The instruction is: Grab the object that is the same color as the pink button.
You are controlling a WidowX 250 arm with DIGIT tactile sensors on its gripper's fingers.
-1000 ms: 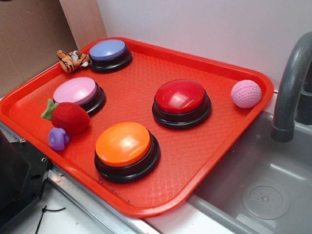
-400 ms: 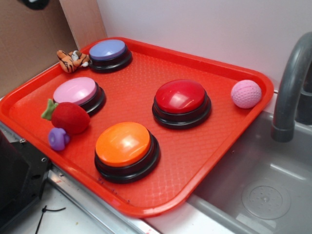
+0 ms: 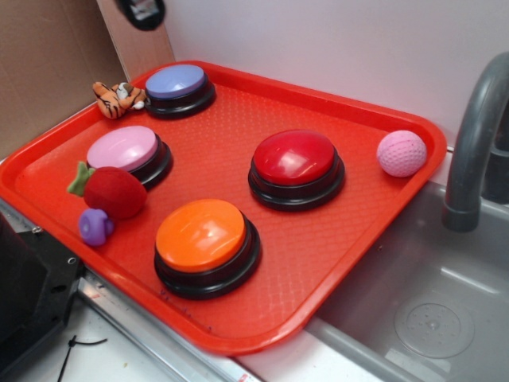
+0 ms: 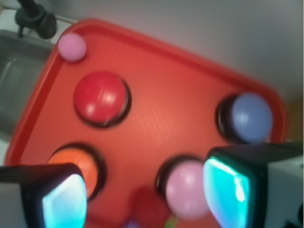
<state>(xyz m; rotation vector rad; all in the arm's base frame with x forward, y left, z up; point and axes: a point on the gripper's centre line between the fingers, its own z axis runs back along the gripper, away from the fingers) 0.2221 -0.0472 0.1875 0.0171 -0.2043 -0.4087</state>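
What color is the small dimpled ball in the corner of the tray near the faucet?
Pink. The ball shows best in the exterior view.

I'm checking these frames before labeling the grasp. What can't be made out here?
- End effector: exterior view crops it at the top edge; only the wrist view shows the jaws apart.
- Strawberry: blurred, cut off at the wrist view's bottom.
- Pink ball: dimples blurred in wrist view.
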